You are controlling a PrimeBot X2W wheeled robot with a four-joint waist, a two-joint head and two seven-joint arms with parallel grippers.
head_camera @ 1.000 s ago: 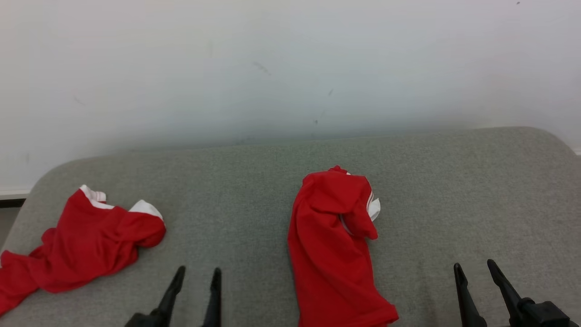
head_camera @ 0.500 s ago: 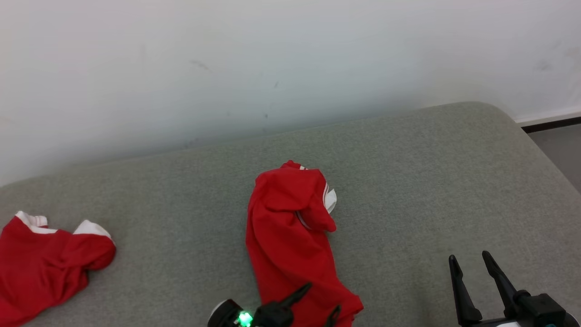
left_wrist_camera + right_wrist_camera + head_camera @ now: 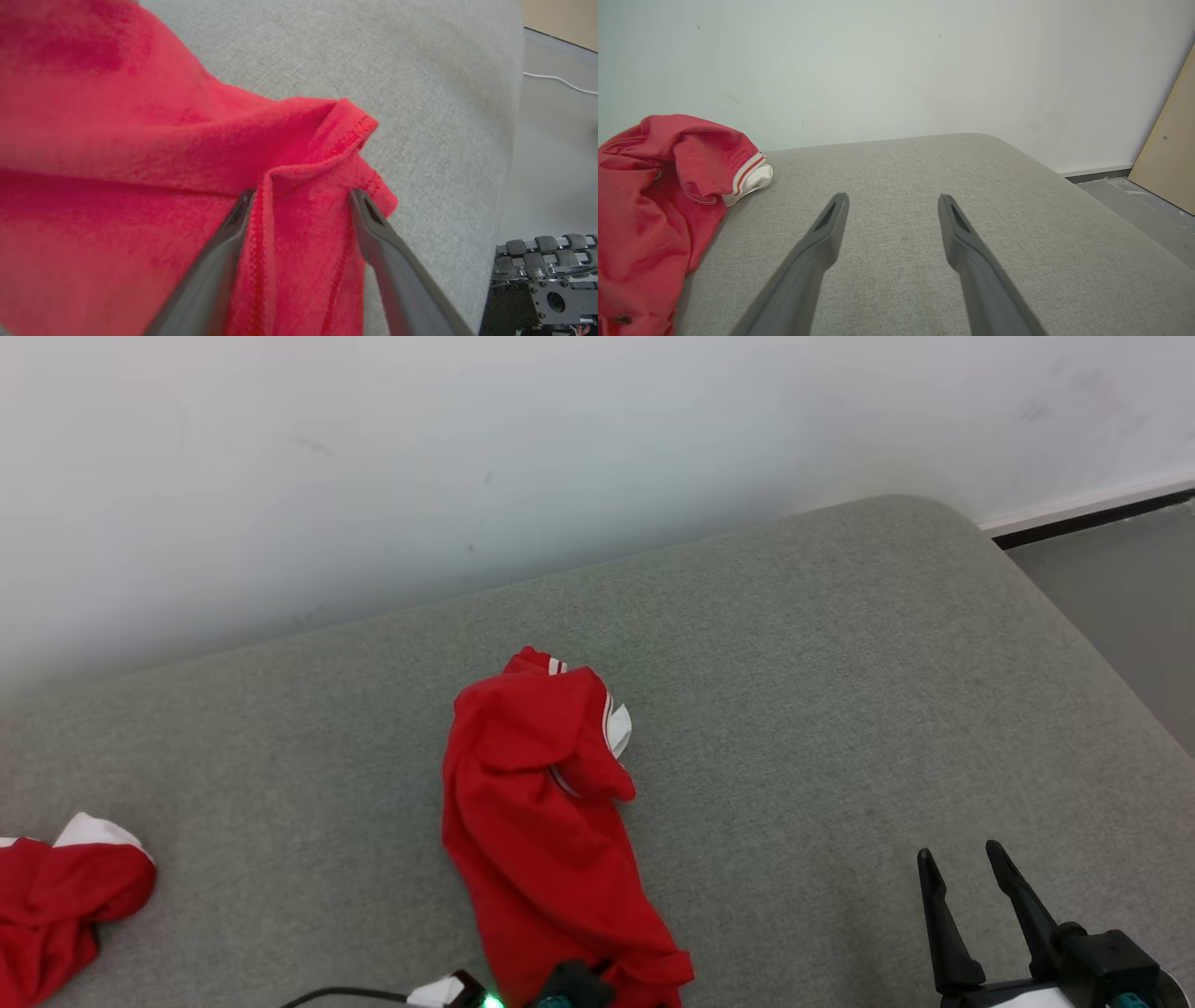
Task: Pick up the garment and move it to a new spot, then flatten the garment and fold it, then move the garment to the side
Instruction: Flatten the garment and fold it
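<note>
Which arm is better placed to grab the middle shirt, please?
Left. The left hand is open with the shirt's hem between its fingers; the right hand sits over bare cushion, apart.

L gripper (image 3: 302,195) spread wide — straddling hem of red garment (image 3: 140,140) on grey cushion (image 3: 420,70)

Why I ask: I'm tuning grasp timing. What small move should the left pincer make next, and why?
Probably shut the left pincer. In its wrist view the open fingers straddle a raised hem fold of the red garment, cloth lying between them, so closing should catch it for the lift. The right pincer hangs open over bare grey cushion, apart from the garment.
</note>
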